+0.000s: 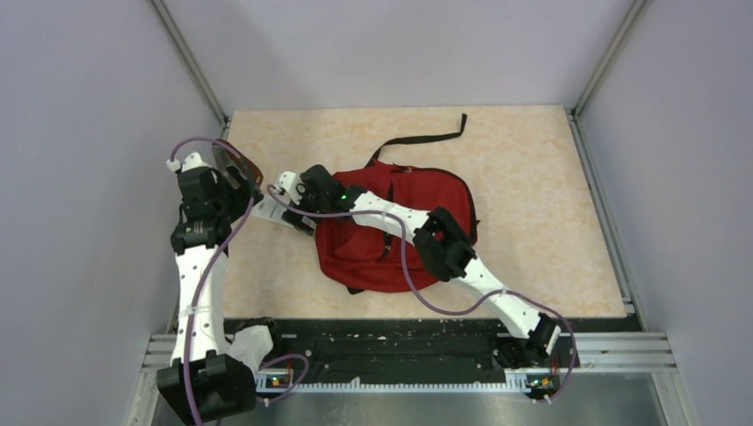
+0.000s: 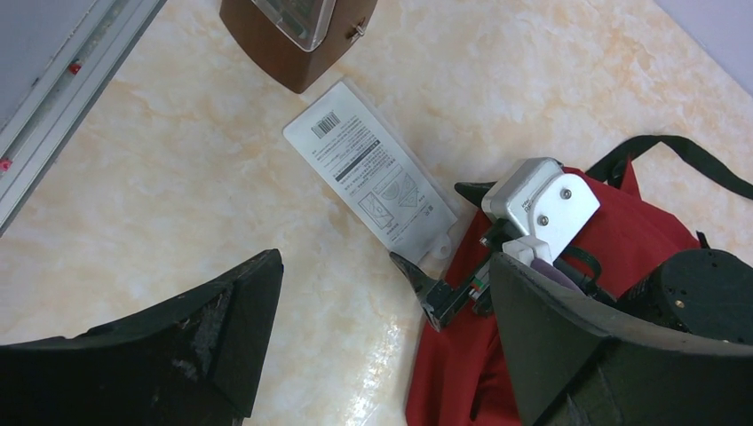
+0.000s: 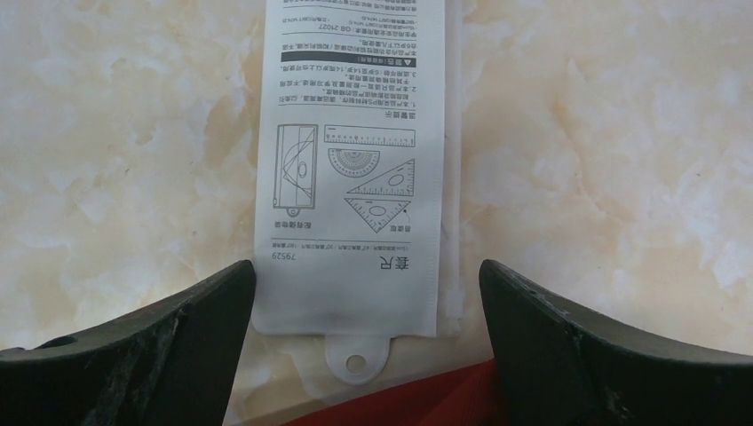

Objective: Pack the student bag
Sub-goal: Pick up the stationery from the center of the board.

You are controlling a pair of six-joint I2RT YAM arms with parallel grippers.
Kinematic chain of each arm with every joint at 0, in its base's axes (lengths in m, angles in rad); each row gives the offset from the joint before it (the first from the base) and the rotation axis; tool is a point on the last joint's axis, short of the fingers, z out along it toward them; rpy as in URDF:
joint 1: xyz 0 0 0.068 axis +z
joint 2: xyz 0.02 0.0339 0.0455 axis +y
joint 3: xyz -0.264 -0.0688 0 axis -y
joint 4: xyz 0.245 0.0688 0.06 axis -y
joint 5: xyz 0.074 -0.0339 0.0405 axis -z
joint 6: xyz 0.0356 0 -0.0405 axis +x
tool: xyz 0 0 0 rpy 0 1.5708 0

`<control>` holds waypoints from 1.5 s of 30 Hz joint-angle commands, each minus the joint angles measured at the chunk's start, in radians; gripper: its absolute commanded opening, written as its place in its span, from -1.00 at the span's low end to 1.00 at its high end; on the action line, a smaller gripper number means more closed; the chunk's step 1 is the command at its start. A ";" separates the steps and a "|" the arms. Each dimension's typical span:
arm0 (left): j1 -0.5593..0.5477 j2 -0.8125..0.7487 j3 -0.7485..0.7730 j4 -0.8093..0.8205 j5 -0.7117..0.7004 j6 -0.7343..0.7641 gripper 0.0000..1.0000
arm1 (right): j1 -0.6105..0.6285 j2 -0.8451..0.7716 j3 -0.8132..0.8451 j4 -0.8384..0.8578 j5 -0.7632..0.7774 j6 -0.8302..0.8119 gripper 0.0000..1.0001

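The dark-red student bag (image 1: 391, 232) lies flat in the middle of the table, black straps trailing toward the back. It also shows in the left wrist view (image 2: 639, 232) and as a red edge in the right wrist view (image 3: 417, 406). A white flat packet of a ruler set (image 3: 351, 177) lies on the table just left of the bag (image 1: 264, 211) (image 2: 373, 169). My right gripper (image 3: 368, 302) reaches across the bag, open, its fingers either side of the packet's tab end, not closed on it (image 1: 282, 204). My left gripper (image 2: 382, 342) is open and empty, held above the table left of the packet (image 1: 224, 185).
A small brown wedge-shaped metronome (image 2: 284, 40) with a clear part stands beyond the packet near the left wall (image 1: 246, 169). A metal rail (image 2: 53, 106) runs along the table's left edge. The right arm (image 1: 444, 244) lies over the bag.
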 commanded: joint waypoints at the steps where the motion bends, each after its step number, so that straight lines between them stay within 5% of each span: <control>1: 0.007 -0.029 -0.019 0.025 -0.020 0.030 0.81 | 0.034 0.070 0.073 -0.140 0.016 -0.011 0.89; 8: 0.007 -0.070 -0.035 0.030 -0.076 0.035 0.81 | 0.034 0.113 0.096 -0.279 0.019 0.033 0.59; 14: 0.009 -0.082 -0.040 0.031 -0.085 0.037 0.82 | 0.042 0.094 0.008 -0.281 0.099 0.107 -0.13; 24: 0.008 -0.114 -0.057 0.034 -0.095 0.044 0.82 | 0.071 -0.149 -0.326 -0.043 0.037 0.198 -1.00; 33: 0.008 -0.197 -0.085 -0.015 0.034 -0.024 0.82 | 0.074 -0.514 -0.671 0.350 0.027 0.466 -1.00; 41: 0.008 -0.399 -0.175 -0.012 0.284 -0.244 0.81 | 0.074 -0.705 -0.813 0.506 0.160 0.546 -1.00; 45: 0.008 -0.463 -0.216 -0.012 0.299 -0.287 0.80 | 0.074 -0.781 -0.856 0.543 0.192 0.539 -1.00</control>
